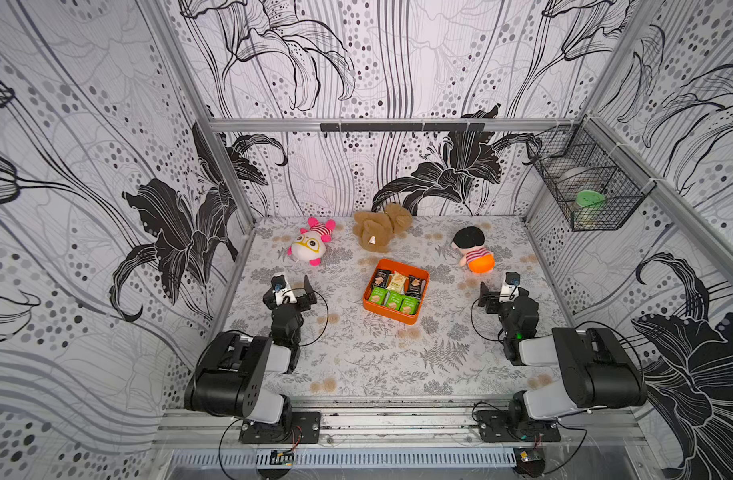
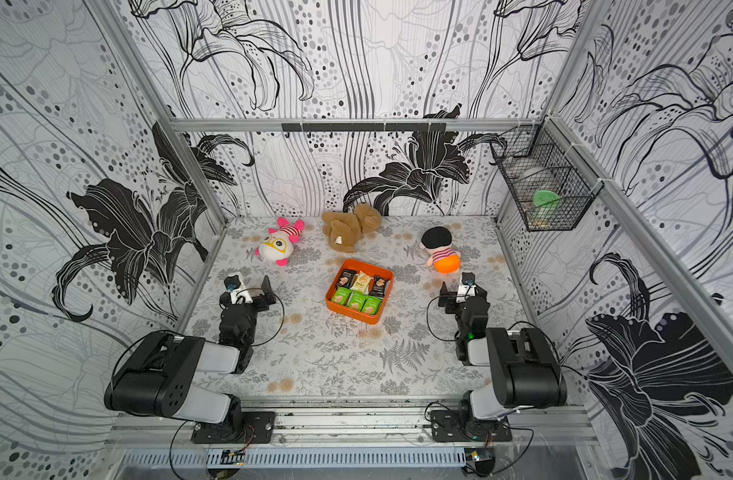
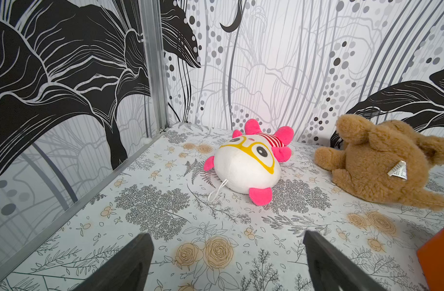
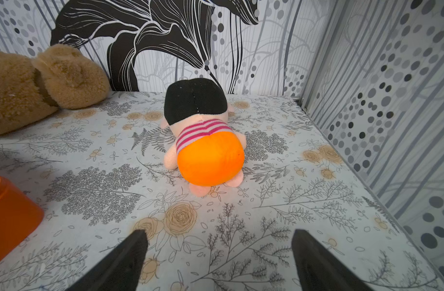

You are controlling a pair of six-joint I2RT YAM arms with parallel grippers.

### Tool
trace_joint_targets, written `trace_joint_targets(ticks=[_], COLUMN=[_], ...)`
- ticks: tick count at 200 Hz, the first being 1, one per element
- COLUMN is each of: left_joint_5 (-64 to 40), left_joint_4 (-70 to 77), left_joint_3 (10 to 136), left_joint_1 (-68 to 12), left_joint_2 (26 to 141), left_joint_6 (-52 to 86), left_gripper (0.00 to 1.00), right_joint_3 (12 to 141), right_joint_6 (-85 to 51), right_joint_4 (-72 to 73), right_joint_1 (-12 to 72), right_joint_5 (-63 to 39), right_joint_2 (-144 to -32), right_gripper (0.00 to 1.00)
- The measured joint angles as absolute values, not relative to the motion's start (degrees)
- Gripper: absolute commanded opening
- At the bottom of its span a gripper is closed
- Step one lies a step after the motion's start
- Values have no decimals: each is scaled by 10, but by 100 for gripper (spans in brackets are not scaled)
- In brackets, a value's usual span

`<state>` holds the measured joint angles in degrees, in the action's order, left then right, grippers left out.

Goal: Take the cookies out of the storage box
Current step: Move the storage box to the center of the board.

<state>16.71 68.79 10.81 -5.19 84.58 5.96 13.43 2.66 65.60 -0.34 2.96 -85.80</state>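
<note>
- The task is judged to be at its very start. All the cookies [image 1: 396, 291] that can be seen, wrapped packets in green, black and cream, lie inside the storage box [image 1: 387, 312]. The box is a shallow orange tray just right of centre in both top views.
- Nothing is held. The left gripper [image 3: 228, 267] and the right gripper [image 4: 219, 241] are both spread wide and empty. They are placed left and right of the box in the frame, apart from it.
- The next move is judged to call for one gripper to be swung inward over the box and lowered onto a packet. The packets lie flat and close together, so a clean pinch may be awkward.
- The counter [image 1: 377, 361] is covered in a grey fern and tan rose print.
- Three toys are set along the counter's upper edge: a pink-and-white plush [image 1: 311, 245], a brown plush bear [image 1: 377, 226] and a black-haired plush doll [image 1: 475, 249].
- The walls are papered with black-and-white lilies, and a black wire mesh basket [image 1: 589, 187] is hung at the upper right.
</note>
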Motion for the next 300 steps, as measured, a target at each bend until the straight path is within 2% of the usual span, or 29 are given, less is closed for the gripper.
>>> trace_joint_targets(ticks=[115,143,189,214,244,281,300], left_joint_5=[168,200,240,260,238,135,73], left_joint_4=[690,645,408,271,107,-22,-46], left_joint_3=[108,116,243,317,411,447,416], left_joint_1=[-52,-74,-113,-135,-143,-151,-168], left_joint_2=[846,810,696,676,689,711,712], left_joint_6=[59,57,109,176,269,372,415], left_gripper=[97,97,97,97,97,97,97], right_joint_3=[141,220,457,553,611,617,618], right_joint_6=[27,20,-81,-160,-245,-330,-362], right_joint_4=[633,475,154,-22,-176,-261,-275], right_joint_1=[-3,-3,-3,11,62,172,222], right_joint_5=[26,39,48,50,45,39,37], right_joint_2=[-852,-798,-753,-755,-770,-801,-833], right_gripper=[96,98,100,88,83,75,65])
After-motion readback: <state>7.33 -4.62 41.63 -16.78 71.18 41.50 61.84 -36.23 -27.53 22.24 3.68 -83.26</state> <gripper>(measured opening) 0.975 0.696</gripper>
